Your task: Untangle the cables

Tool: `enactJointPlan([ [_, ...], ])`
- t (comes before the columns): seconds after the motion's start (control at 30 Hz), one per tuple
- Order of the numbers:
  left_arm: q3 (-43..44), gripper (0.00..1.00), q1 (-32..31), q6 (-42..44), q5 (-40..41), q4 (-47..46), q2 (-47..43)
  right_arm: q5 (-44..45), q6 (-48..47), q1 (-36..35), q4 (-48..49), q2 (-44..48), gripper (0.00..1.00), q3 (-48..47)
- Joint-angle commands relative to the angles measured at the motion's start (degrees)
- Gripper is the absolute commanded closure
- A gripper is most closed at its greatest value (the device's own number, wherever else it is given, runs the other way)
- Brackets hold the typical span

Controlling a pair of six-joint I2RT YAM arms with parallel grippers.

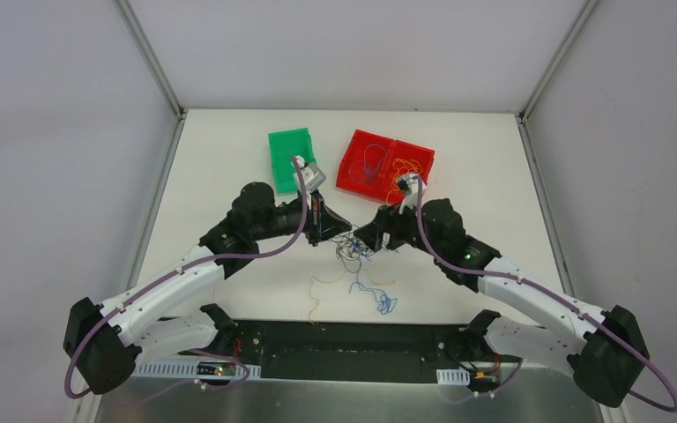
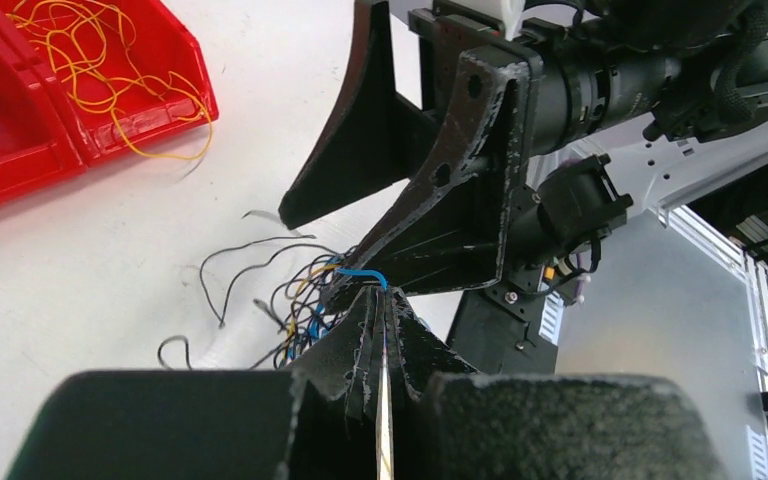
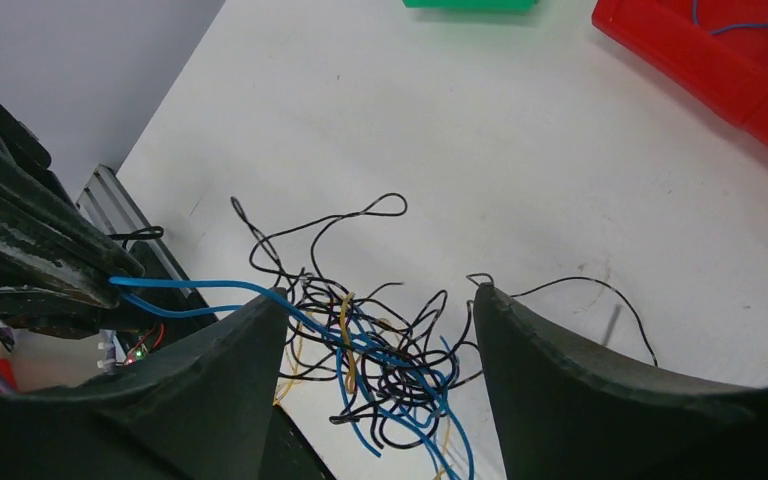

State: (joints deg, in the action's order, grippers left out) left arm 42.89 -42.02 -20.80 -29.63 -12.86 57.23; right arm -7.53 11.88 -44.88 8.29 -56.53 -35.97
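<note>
Nearest its lens, your left gripper point(image 2: 378, 296) is pressed together on a blue cable point(image 3: 190, 288) that leads into the tangle of cables point(image 3: 385, 355). The tangle lies mid-table point(image 3: 460, 130), between the spread fingers of your right gripper point(image 3: 380, 295). Loose strands point(image 1: 381, 298) lie nearer the bases. Beyond, the red tray point(image 1: 345, 181) holds sorted wires point(image 1: 403, 166), and the green tray point(image 1: 284, 150) sits beside it.
</note>
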Motion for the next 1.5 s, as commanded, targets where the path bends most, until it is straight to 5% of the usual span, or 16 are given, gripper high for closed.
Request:
enactJointPlan([
  [0.0, 2.4, 1.0, -0.4, 0.9, -3.2, -3.8, -0.7, -4.2, -1.4, -0.9, 4.9, -2.2, 0.35, -0.7],
  [0.23, 1.5, 1.0, -0.4, 1.3, 9.3, -0.1, -3.1, 1.1, -1.8, -2.9, 3.0, -4.0, 0.96, -1.9],
  [0.4, -0.5, 1.0, -0.3, -0.6, 33.4, 6.7, -7.0, 17.4, 0.6, -2.8, -0.8, -2.5, 1.0, -2.3],
  [0.43, -0.8, 0.92, -0.2, -1.5, 38.1, 8.1, -7.5, 19.8, 1.2, -2.8, -1.4, -1.9, 1.0, -2.2],
  [0.53, -1.4, 0.24, 0.7, -1.5, 40.1, 8.2, -7.6, 21.7, 1.8, -2.3, -1.5, 0.2, 1.0, -1.5],
  [0.6, -0.7, 0.03, 0.8, -1.4, 38.1, 8.2, -6.2, 21.1, 1.8, -2.1, -1.7, 1.1, 1.0, -2.3],
  [0.8, 0.6, 0.01, 0.7, 4.0, 22.3, 5.0, -1.1, 21.8, 1.3, -1.4, -8.0, 1.5, 1.0, -9.7],
  [0.9, -6.4, 0.01, 0.5, 8.6, 16.2, -7.9, -0.7, 21.8, 1.3, -1.2, -11.2, 1.8, 1.0, -12.4],
  [1.1, -5.2, 0.04, -0.7, 17.8, 13.1, -10.7, 7.1, 19.7, 1.2, -0.9, -14.2, 1.1, 1.0, -15.4],
  [1.47, -3.8, 0.08, -1.7, 26.1, 20.1, -12.3, 11.4, 16.1, 2.1, -0.6, -15.3, 2.0, 1.0, -16.1],
])
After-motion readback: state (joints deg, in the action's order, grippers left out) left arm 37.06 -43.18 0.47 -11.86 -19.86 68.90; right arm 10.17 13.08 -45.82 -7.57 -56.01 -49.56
